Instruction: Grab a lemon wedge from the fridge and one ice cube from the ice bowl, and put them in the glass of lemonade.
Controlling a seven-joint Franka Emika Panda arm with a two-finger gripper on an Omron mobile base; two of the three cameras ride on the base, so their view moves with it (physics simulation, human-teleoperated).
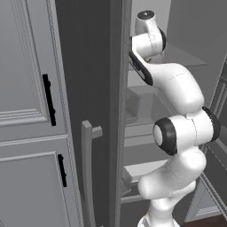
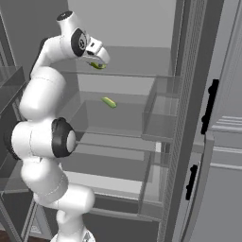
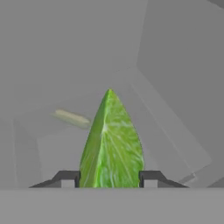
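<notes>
Light grey shelves (image 2: 118,120) are seen inside the open fridge (image 1: 88,88). High over them, the pincer (image 2: 98,63) is clamped on the lemon wedge (image 3: 112,142). Withdrawal should be made straight and slowly, so that door bins (image 2: 160,111) are cleared and the grip is kept.

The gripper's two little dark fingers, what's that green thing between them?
The lemon wedge, pinched between the fingers of the gripper in the hand view. In the right base view it sits under the hand, inside the fridge.
</notes>
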